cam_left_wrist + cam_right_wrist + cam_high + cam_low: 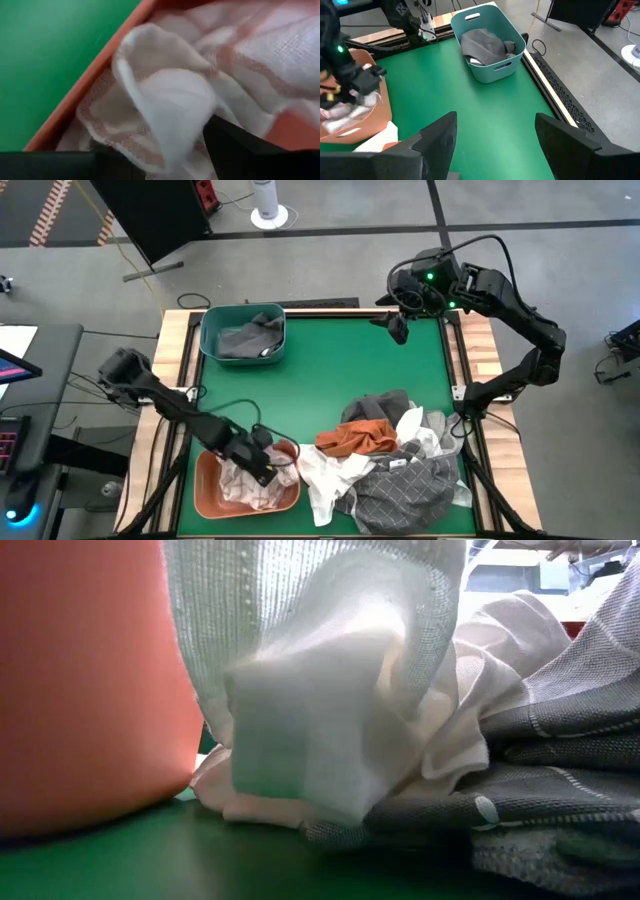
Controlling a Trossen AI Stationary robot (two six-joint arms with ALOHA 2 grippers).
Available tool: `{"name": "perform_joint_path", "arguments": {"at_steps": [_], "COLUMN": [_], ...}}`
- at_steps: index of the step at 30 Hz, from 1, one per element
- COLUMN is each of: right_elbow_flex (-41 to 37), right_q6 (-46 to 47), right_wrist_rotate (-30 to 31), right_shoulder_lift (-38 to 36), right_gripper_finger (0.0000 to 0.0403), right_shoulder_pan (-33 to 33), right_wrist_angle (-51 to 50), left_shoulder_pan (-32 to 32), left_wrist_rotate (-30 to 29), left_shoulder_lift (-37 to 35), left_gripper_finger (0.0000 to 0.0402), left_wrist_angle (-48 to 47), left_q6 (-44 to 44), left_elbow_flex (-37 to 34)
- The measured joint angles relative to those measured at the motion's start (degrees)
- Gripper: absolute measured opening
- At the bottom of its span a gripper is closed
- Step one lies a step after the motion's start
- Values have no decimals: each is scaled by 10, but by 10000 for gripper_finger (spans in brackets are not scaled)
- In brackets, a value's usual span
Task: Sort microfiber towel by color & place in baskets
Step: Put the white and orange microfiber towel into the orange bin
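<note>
The salmon basket [210, 498] stands at the table's near left corner and holds pale checked towels [245, 485]. My left gripper [265, 463] hovers low over its right end, open, with a white towel fold [172, 112] bunched between its fingers. The teal basket [243, 335] at the far left holds a dark grey towel [245, 338]. A pile lies near right: rust orange towel [357, 440], plain grey [385, 408], grid grey [410, 490], and white [322, 475]. My right gripper [398, 328] is open above the far right of the table. My left gripper comes slanting down from the table's left into the salmon basket. A raised fold of a white towel [170, 100] stands between its open fingers and covers one of them; the other finger [235, 147] shows beside it. The towel rests on the checked towels in the basket.
Bare green mat [330, 370] lies open between the teal basket and the pile. White towel [330, 690] hangs beside the salmon basket wall [80, 690], next to the grid grey towel [560, 770]. Wooden rails edge the table.
</note>
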Motion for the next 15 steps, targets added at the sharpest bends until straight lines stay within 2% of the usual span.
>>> {"name": "perform_joint_path", "arguments": {"at_steps": [3, 6, 15], "right_elbow_flex": [0, 0, 0], "right_q6": [-3, -14, -31], "right_wrist_rotate": [0, 0, 0], "right_shoulder_lift": [0, 0, 0], "right_gripper_finger": [295, 295, 295], "right_shoulder_pan": [0, 0, 0], "right_wrist_angle": [-6, -9, -8], "left_shoulder_pan": [0, 4, 28], "left_wrist_rotate": [34, 44, 23], "left_shoulder_lift": [41, 42, -80], "left_gripper_finger": [156, 149, 137], "left_wrist_angle": [-1, -2, -91], "left_q6": [7, 25, 92], "left_elbow_flex": [1, 8, 57]}}
